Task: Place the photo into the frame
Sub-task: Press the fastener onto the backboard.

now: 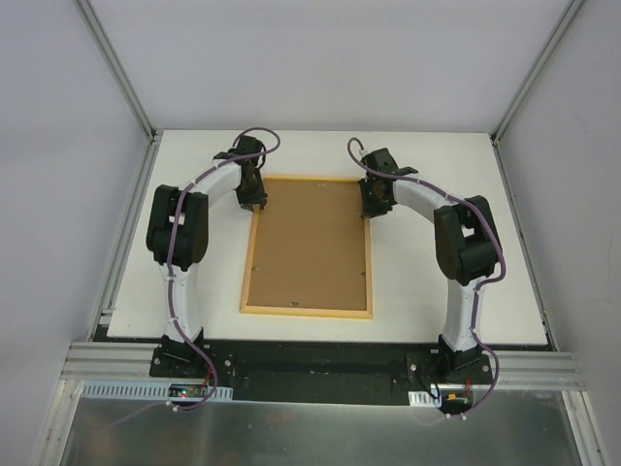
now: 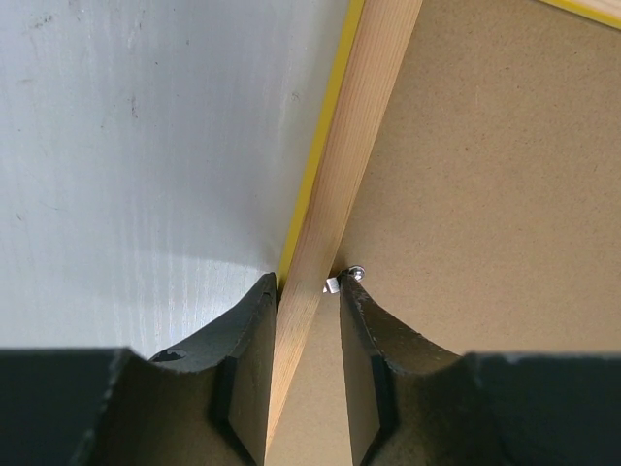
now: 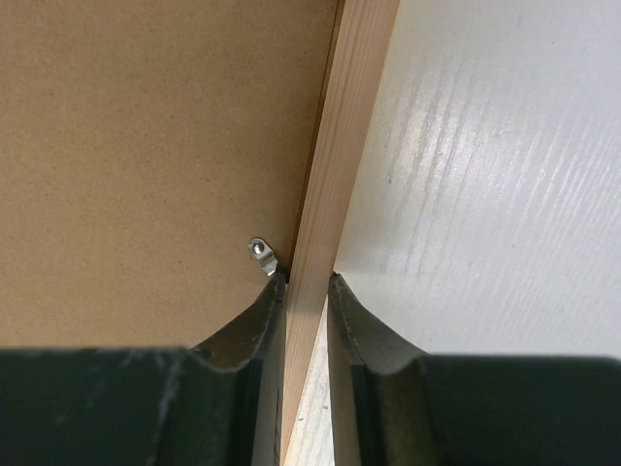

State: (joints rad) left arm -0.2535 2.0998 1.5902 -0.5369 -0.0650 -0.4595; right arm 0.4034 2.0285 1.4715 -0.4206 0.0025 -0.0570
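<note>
The left gripper (image 1: 254, 201) straddles the left rail of the frame (image 1: 306, 311), jaws near it (pinching yet? I cannot tell). The frame lies face down on the table (image 1: 437, 291), brown backing panel (image 1: 309, 243) seated inside, the photo unseen. The right gripper (image 1: 374, 204) clamps the right rail, likely for a shared lift.

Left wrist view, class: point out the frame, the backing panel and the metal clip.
frame (image 2: 335, 194): left wrist view, on its wooden rail.
backing panel (image 2: 485, 175): left wrist view, on its bare brown face.
metal clip (image 2: 334, 284): left wrist view, on the small tab beside the rail.
</note>
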